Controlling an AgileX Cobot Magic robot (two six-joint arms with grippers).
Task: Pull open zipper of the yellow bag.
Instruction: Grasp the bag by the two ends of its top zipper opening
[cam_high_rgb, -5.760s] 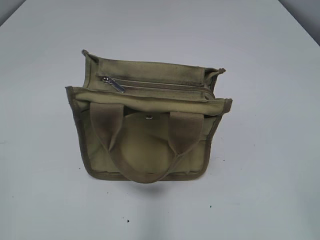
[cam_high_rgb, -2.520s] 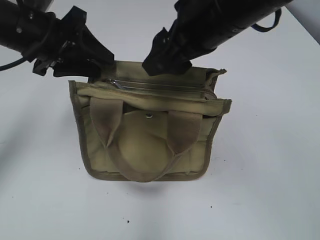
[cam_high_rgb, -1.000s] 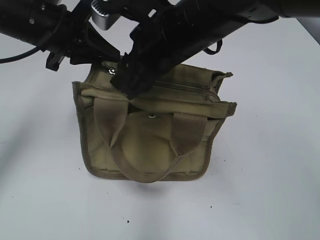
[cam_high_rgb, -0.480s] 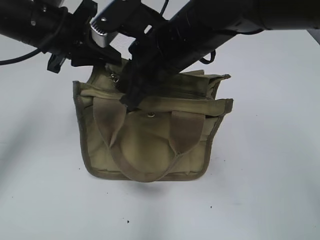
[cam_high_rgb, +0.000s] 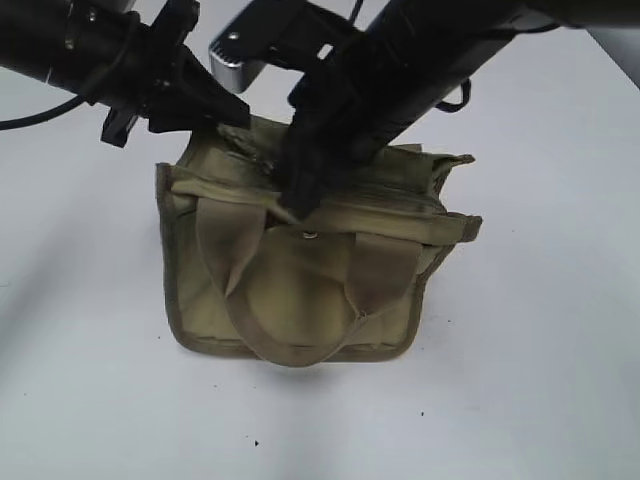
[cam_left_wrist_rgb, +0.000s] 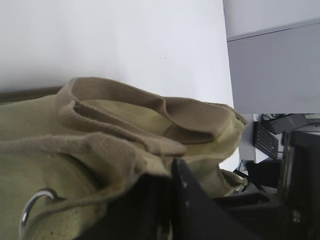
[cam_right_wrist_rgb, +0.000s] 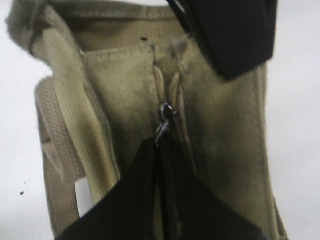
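Right gripper (cam_right_wrist_rgb: 159, 150) has its jaws pinched tight on the zipper (cam_right_wrist_rgb: 165, 120) pull, tab poking out at the tips. Left gripper (cam_high_rgb: 225, 115) clamps the bag (cam_high_rgb: 300, 290) corner.

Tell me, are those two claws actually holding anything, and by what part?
The right gripper is shut on the zipper, pinching its pull tab. The left gripper is clamped on the bag at its top corner.

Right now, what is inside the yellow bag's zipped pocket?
Cannot be seen. The zipper has barely parted on the yellow bag; the right gripper, shut on the pull tab, covers the rest.
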